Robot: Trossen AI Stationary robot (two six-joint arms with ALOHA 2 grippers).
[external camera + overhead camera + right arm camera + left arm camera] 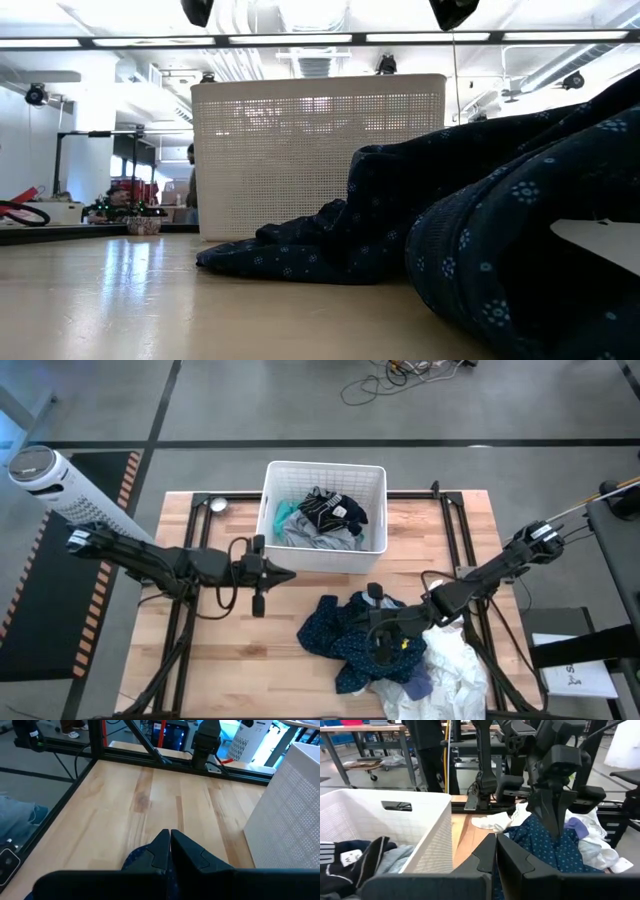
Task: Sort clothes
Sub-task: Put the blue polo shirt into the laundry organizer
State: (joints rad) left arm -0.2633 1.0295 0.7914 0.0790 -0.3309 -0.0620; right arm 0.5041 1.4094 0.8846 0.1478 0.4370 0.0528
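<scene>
While my left gripper (290, 575) hovers with fingers together over bare bench (215, 650) at ten o'clock of the dark blue garment (345, 640), my right gripper (378, 645) hovers pressed together over that garment. White clothes (455, 675) lie at its four o'clock. More clothes fill the basket (325, 468) at twelve.
</scene>
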